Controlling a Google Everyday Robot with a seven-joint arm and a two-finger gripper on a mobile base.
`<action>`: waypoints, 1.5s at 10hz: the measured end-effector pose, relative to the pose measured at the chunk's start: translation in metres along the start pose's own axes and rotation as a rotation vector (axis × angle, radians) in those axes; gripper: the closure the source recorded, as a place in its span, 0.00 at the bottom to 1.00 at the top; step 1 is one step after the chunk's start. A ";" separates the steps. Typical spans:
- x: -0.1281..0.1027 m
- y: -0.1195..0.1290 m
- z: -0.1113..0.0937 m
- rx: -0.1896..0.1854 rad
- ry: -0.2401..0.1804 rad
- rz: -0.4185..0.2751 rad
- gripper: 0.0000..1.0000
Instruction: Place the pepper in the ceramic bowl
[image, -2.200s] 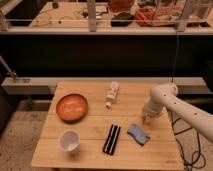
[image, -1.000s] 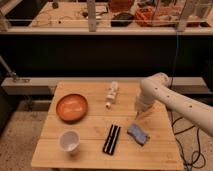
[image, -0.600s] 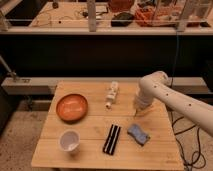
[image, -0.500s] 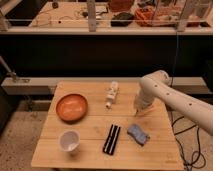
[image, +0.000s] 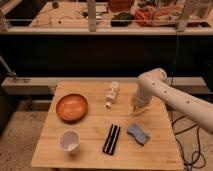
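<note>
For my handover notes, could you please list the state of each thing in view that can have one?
gripper: low over the table's right side, beside the white and tan bottle-like object.
orange bowl: upright, nothing seen inside.
white cup: upright, looks empty.
white and tan bottle-like object: lying on its side.
black item: lying flat.
blue-grey cloth: crumpled.
pepper: not discernible.

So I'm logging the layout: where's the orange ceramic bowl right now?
In the camera view the orange ceramic bowl sits on the left part of the wooden table, behind the white cup and left of the white bottle-like object. The claw hangs over the table's right side.
</note>
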 end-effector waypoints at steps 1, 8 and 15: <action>0.000 -0.001 0.000 0.001 0.002 0.006 0.53; 0.023 0.005 -0.006 0.010 -0.012 0.073 0.56; 0.009 -0.004 -0.013 0.020 -0.005 0.054 0.52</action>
